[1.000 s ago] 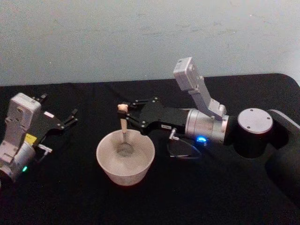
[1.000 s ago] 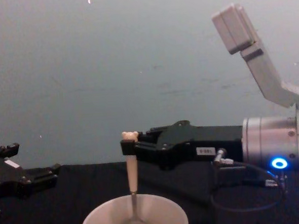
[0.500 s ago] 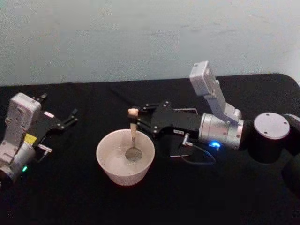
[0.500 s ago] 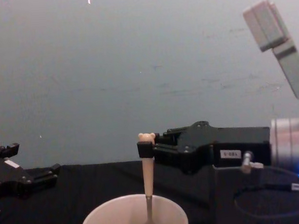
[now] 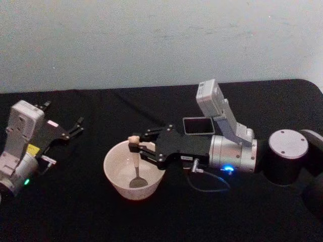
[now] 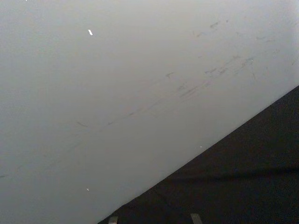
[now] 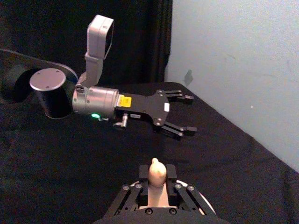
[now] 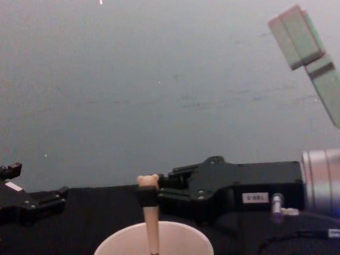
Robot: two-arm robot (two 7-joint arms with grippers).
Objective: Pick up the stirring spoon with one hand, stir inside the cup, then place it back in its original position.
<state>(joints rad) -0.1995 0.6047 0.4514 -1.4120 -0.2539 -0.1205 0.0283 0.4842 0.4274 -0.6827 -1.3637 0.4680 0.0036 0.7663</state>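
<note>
Black table [image 5: 75,212], pale wall [image 5: 151,40]: right end effector [image 5: 135,146] grasps stirring spoon [image 5: 136,169] in cup [image 5: 117,182]; left end effector [image 7: 189,114] released.

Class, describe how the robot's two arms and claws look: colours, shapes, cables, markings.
The right claw and left claw are black, two-fingered, on black bodies with silver cylindrical wrists and grey boxy cameras on brackets. The right has a blue ring light, looped cable and white label; the left a green light and yellow label.

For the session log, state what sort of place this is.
Likely a robot test bench: black-draped table, bare pale wall, right gripper holding a stirring spoon in a cup, left gripper parked.
</note>
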